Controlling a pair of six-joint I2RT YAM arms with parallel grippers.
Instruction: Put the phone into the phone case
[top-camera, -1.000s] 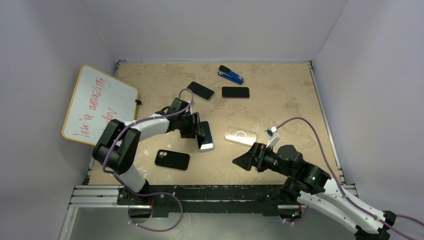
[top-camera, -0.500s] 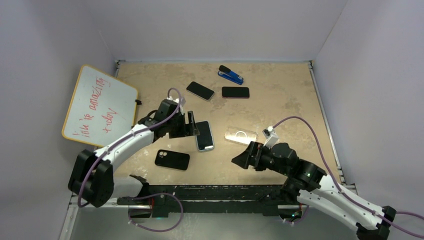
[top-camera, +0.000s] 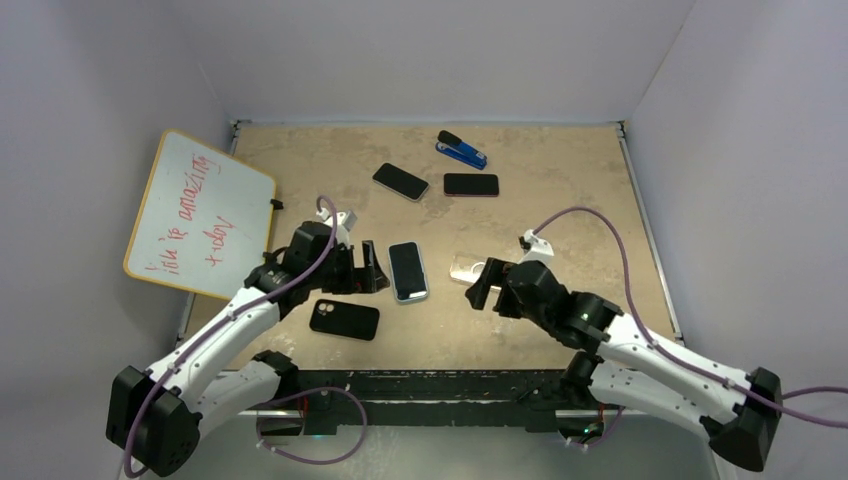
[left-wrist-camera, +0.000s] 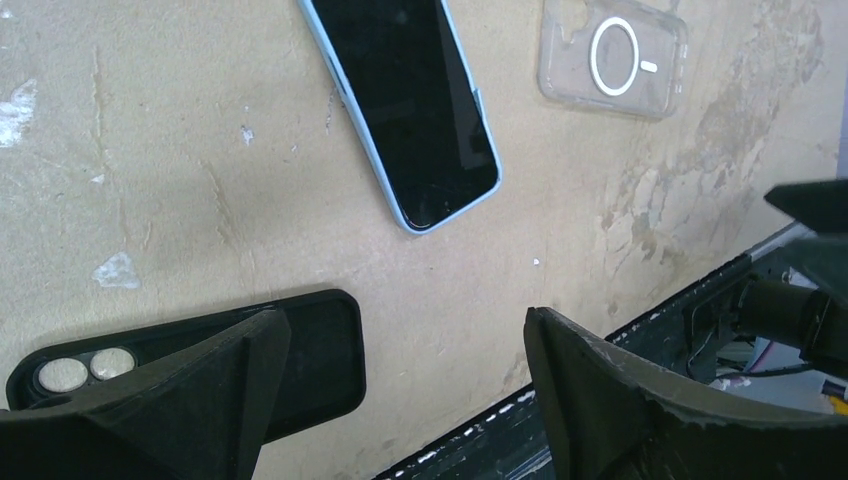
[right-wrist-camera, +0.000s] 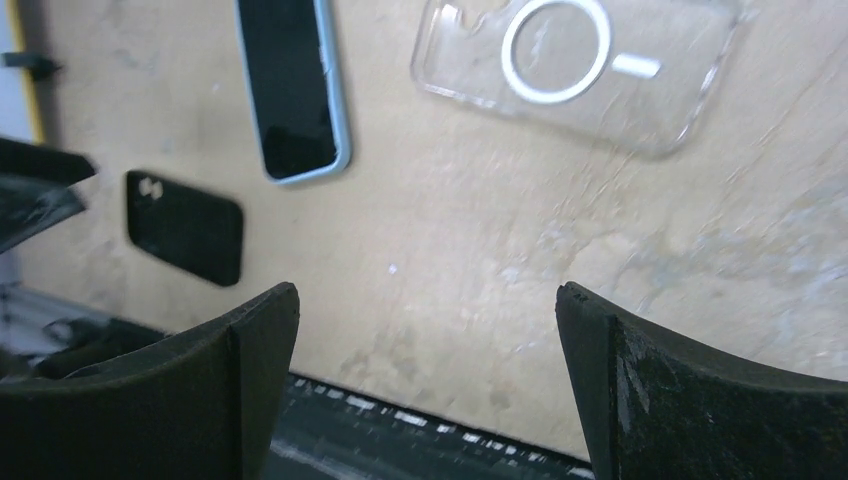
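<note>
The tan table (top-camera: 560, 210) bears a blue-edged phone (top-camera: 407, 270), clear case (left-wrist-camera: 612, 55), black case (top-camera: 344, 319), two dark phones (top-camera: 401, 181) (top-camera: 470, 184) and stapler (top-camera: 461, 150).

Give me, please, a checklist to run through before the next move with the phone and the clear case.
1. Left gripper open and empty: ok.
2. Right gripper open and empty: ok.
3. Blue-edged phone flat, screen up, nothing on it: ok.
4. Clear case lying flat, nothing in it: ok.
5. Case's open side faces up: cannot tell.
</note>
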